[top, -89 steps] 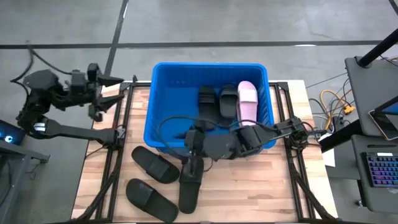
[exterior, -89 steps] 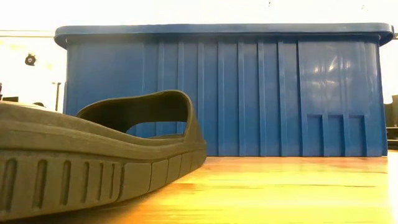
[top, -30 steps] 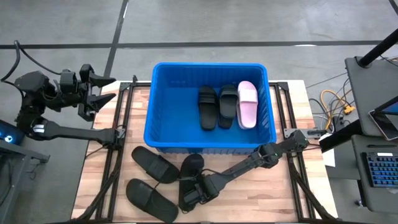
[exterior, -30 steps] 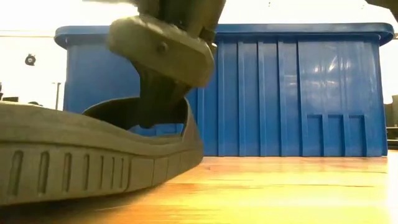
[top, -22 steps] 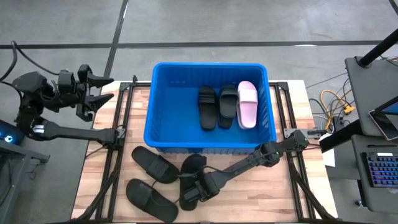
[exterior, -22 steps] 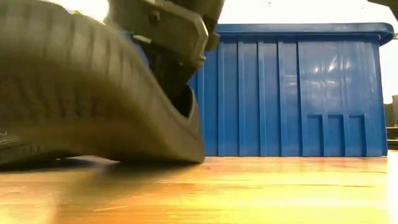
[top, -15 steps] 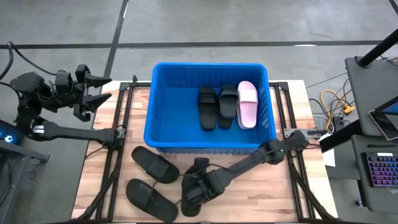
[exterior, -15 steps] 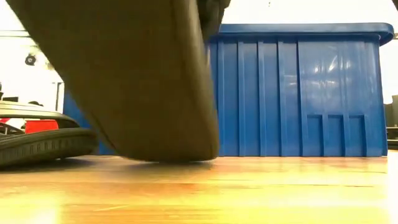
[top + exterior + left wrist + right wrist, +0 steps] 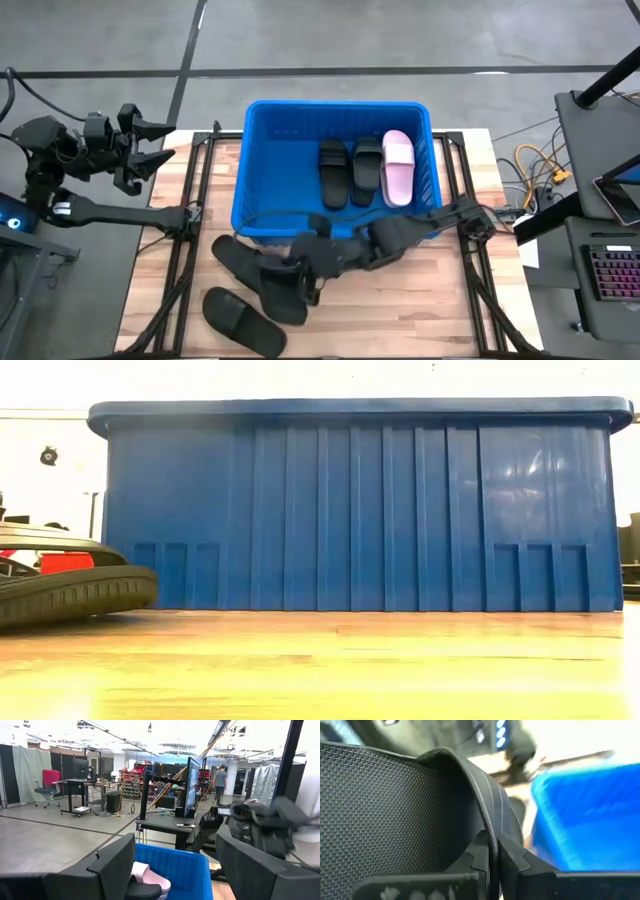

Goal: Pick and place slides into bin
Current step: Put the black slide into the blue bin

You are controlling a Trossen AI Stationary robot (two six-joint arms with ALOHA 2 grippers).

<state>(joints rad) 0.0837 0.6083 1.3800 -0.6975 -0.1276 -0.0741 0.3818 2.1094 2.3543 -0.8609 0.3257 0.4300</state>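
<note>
In the high view the blue bin (image 9: 262,150) stands on the table's far middle, with two black slides (image 9: 349,170) and a pink slide (image 9: 397,167) lying in it. My right gripper (image 9: 312,258) hovers just in front of the bin's near wall, shut on a black slide (image 9: 285,295). Two more black slides (image 9: 232,256) (image 9: 238,320) lie flat on the wood near the front left. My left gripper (image 9: 150,148) stands open above the table's far left corner, holding nothing. My right gripper pinches the black slide's strap (image 9: 487,827) between its two fingers (image 9: 476,856), one on the inner face and one on the outer. The fingers slant down from the table's right. The slide is lifted clear of the table and hangs tilted below the gripper.
The bin's near wall (image 9: 360,510) fills the low view, with one black slide (image 9: 70,595) on the wood at its left. Bare wood (image 9: 420,300) lies at the front right. Beyond the table's right edge stand cables and a keyboard (image 9: 610,275).
My right gripper has taken hold of the slide's strap near the table's front, then risen quickly and swung toward the bin, rolling as it went. The slide has tipped up off the wood and now hangs clear of the table.
</note>
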